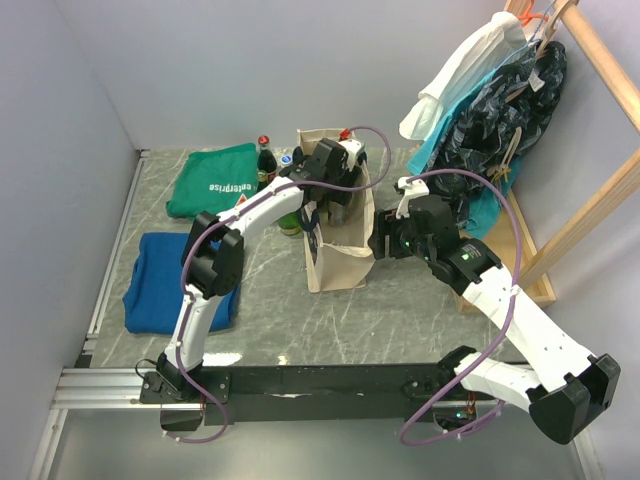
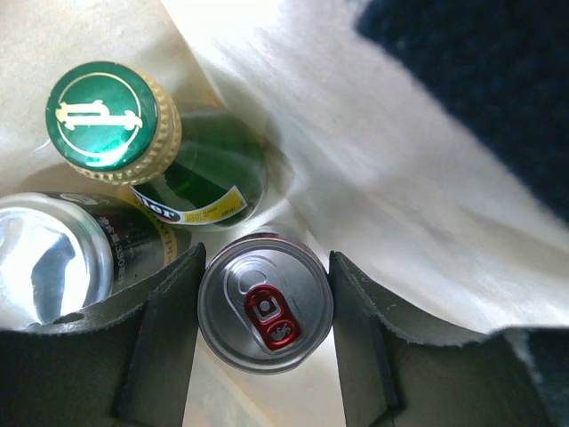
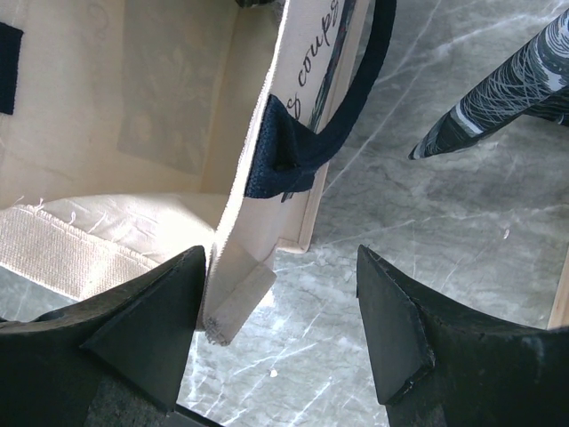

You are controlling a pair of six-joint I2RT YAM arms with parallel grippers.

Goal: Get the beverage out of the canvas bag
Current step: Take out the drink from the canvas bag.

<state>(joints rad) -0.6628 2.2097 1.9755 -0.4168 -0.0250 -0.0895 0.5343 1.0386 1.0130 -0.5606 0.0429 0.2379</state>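
Observation:
The cream canvas bag (image 1: pixel 338 262) stands upright mid-table with its navy handles (image 3: pixel 307 142). My left gripper (image 1: pixel 334 207) reaches down inside it. In the left wrist view it (image 2: pixel 265 338) is shut on a silver can with a red tab (image 2: pixel 265 302), one finger on each side of the can. A green bottle with a green-gold cap (image 2: pixel 114 116) and a second silver can (image 2: pixel 53 262) stand beside it in the bag. My right gripper (image 1: pixel 382 243) (image 3: pixel 280 329) is open and is just outside the bag's right rim (image 3: pixel 233 294).
A green cloth (image 1: pixel 215 180) and a blue cloth (image 1: pixel 172 282) lie at the left. A red-capped dark bottle (image 1: pixel 264 160) stands behind the bag on its left. A wooden rack with hanging clothes (image 1: pixel 500 90) stands at the right, close to my right arm.

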